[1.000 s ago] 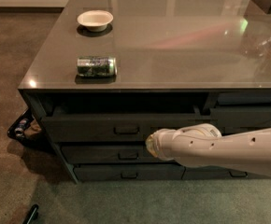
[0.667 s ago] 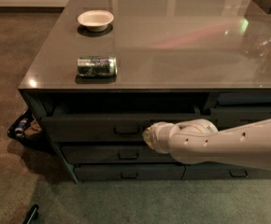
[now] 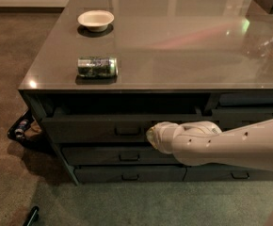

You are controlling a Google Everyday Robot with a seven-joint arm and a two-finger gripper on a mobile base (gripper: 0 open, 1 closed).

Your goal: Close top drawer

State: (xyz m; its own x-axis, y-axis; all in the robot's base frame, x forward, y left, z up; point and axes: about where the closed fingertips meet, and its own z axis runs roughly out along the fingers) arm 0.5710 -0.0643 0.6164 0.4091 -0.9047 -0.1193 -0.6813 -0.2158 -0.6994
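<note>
The top drawer (image 3: 80, 128) is a wide dark-grey drawer under the glass top, standing out a little with a dark gap above its front panel. Its small metal bar handle (image 3: 127, 132) is at the panel's centre. My white arm reaches in from the right. Its gripper (image 3: 151, 135) is at the drawer's front panel, just right of the handle, seen end-on against the panel.
On the glass table top (image 3: 183, 46) lie a can on its side (image 3: 97, 66) and a white bowl (image 3: 95, 20). Lower drawers (image 3: 103, 155) sit below, narrower drawers (image 3: 249, 100) to the right. A dark basket (image 3: 23, 131) stands on the carpet at left.
My arm's end has moved slightly up at the top drawer's front beside the handle. The drawer still stands out about as before.
</note>
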